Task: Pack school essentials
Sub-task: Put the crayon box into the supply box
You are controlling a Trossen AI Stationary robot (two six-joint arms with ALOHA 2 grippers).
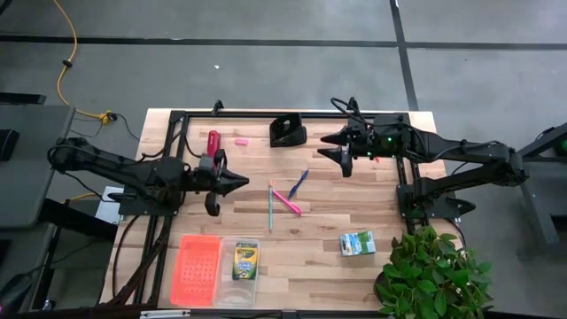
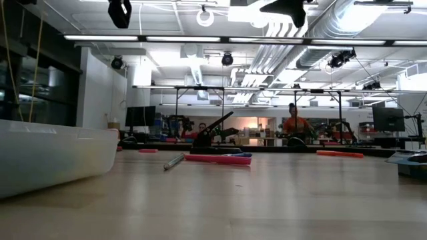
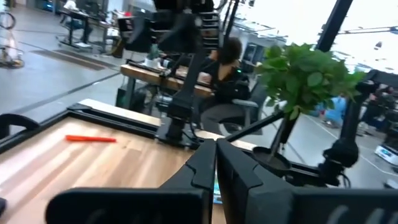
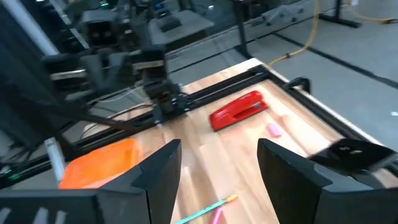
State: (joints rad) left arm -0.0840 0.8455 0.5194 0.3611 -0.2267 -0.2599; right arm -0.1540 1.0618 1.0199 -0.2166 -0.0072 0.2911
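Your left gripper (image 1: pixel 241 183) is closed and empty; your right gripper (image 1: pixel 326 146) is open above the counter (image 1: pixel 328 232), holding nothing.

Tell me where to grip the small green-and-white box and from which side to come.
Come straight down on the green-and-white box and pinch its two longer sides. It lies flat on the table with clear space around it, the plant being nearest.

My left gripper (image 3: pixel 216 163) is closed and empty above the table (image 3: pixel 124 158); a red pen (image 3: pixel 91 139), possibly a marker, lies ahead, plant (image 3: pixel 305 78) beyond.
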